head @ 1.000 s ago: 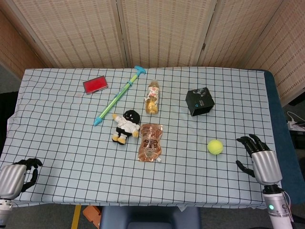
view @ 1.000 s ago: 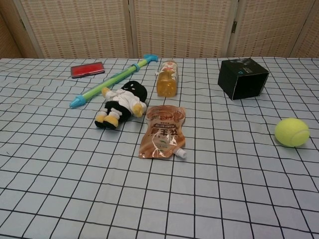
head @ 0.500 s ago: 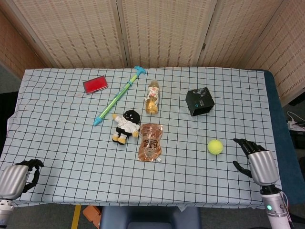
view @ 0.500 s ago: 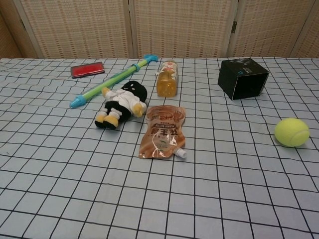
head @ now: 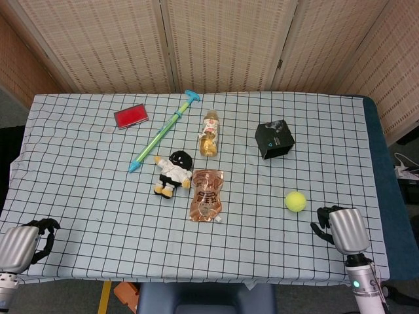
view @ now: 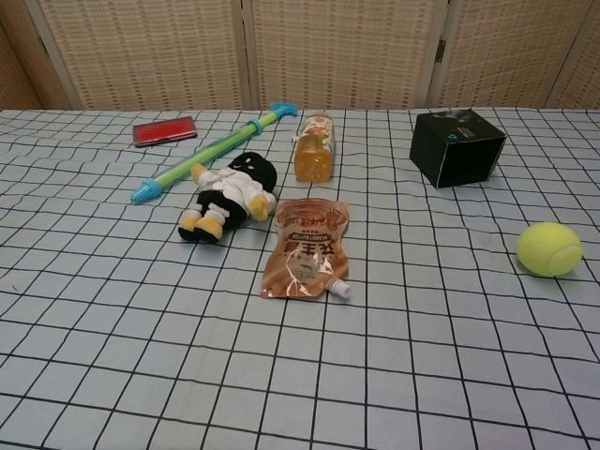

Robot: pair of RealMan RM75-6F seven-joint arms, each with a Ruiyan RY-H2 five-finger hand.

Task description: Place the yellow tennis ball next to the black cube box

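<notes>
Your right hand (head: 342, 228) sits near the table's front edge, fingers curled in on nothing as far as the head view shows; the yellow tennis ball (head: 296, 201) lies just beyond it to the left, untouched, with the black cube box (head: 274, 139) farther ahead. Nudge the ball carelessly and it could roll away. Your left hand (head: 23, 243) looks curled too. Count: one ball, one box, two hands.

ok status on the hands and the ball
Right hand empty beside tennis ball, not touching. Left hand curled, idle. Ball short of black box; path clear.
</notes>
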